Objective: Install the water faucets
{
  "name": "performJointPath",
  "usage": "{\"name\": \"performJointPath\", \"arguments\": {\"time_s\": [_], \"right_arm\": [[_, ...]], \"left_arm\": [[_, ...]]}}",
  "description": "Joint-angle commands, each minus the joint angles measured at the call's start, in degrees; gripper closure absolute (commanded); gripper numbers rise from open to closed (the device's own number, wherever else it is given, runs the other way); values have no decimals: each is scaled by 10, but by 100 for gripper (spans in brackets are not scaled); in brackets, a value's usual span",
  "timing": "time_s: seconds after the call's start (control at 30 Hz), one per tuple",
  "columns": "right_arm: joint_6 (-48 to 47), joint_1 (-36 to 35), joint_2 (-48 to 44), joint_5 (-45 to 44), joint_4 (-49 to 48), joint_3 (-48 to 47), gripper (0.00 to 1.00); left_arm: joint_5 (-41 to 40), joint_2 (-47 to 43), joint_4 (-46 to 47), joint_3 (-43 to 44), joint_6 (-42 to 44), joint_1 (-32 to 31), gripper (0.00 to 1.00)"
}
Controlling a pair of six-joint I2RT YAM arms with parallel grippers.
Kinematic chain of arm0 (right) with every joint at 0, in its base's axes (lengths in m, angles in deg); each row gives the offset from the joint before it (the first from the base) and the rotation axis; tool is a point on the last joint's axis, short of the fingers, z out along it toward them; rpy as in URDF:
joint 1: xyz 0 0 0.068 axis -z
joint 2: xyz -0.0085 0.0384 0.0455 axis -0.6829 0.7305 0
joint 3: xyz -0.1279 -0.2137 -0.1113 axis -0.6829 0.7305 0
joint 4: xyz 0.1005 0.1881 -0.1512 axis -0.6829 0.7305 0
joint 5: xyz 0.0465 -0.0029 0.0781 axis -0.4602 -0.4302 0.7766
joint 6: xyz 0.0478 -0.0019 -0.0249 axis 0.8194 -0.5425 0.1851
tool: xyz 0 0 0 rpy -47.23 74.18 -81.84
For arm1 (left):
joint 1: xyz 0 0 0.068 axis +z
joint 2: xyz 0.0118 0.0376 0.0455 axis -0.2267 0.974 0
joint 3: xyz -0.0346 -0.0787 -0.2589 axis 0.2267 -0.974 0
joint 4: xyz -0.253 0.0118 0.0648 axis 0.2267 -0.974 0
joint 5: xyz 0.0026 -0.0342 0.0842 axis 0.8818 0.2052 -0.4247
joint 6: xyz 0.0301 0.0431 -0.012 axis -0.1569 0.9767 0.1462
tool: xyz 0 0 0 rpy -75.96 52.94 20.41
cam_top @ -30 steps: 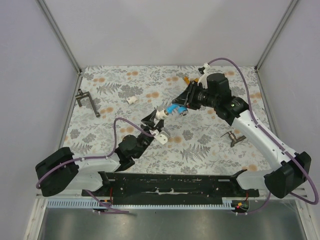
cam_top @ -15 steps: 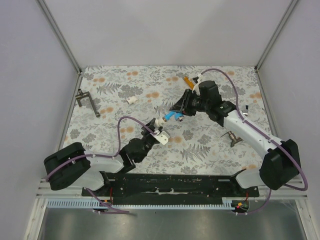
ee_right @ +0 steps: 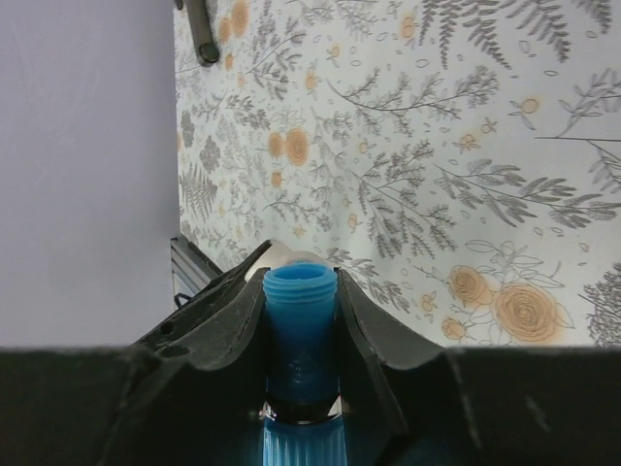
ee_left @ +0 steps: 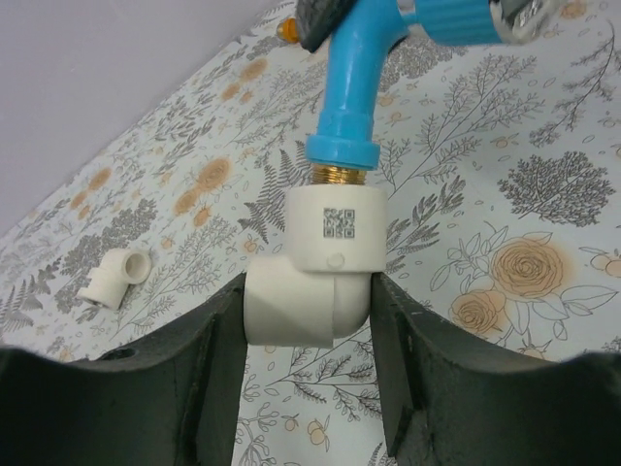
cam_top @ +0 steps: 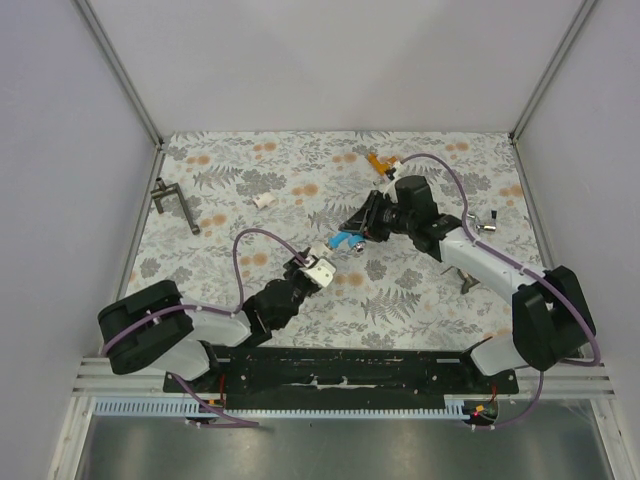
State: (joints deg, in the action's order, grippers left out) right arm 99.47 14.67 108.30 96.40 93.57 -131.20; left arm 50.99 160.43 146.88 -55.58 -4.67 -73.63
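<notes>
In the left wrist view the blue faucet [ee_left: 354, 78] runs off the top edge. In the right wrist view its body blurs inside the right gripper [ee_right: 301, 291], hiding most of the white elbow fitting [ee_right: 283, 254]. From above, the orange faucet [cam_top: 375, 159] is too small to read, and the right arm [cam_top: 490, 260] covers part of a dark bracket [cam_top: 466, 284].

Two arms are sharing the frame: we are seeing the left arm [cam_top: 200, 325] and the right arm [cam_top: 490, 263] wearing smooth white shells between bulky black joint housings. A purple cable [cam_top: 238, 262] is looping off the left arm and a second purple cable [cam_top: 452, 182] is arching off the right. The left gripper [ee_left: 309, 291] and right gripper [ee_right: 299, 267] are showing thick, matte black moulded fingers [ee_left: 209, 379].
</notes>
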Motion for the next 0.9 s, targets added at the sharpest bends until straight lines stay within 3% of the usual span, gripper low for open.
{"name": "performJointPath", "arguments": {"time_s": [0.0, 0.33, 0.53, 0.67, 0.87], "right_arm": [[-7, 11, 10, -10, -51, 26, 100], [-10, 22, 29, 10, -95, 62, 100], [-43, 46, 12, -5, -88, 74, 100], [-83, 60, -14, -10, -67, 77, 100], [-132, 63, -66, 14, -67, 94, 100]], "left_arm": [[-6, -46, 32, 4, -83, -3, 41], [26, -57, -60, 18, -143, 23, 40], [-3, -49, -178, 62, -210, 51, 42], [28, -97, -313, 105, -297, 87, 39], [158, -147, -546, 194, -419, 131, 37]]}}
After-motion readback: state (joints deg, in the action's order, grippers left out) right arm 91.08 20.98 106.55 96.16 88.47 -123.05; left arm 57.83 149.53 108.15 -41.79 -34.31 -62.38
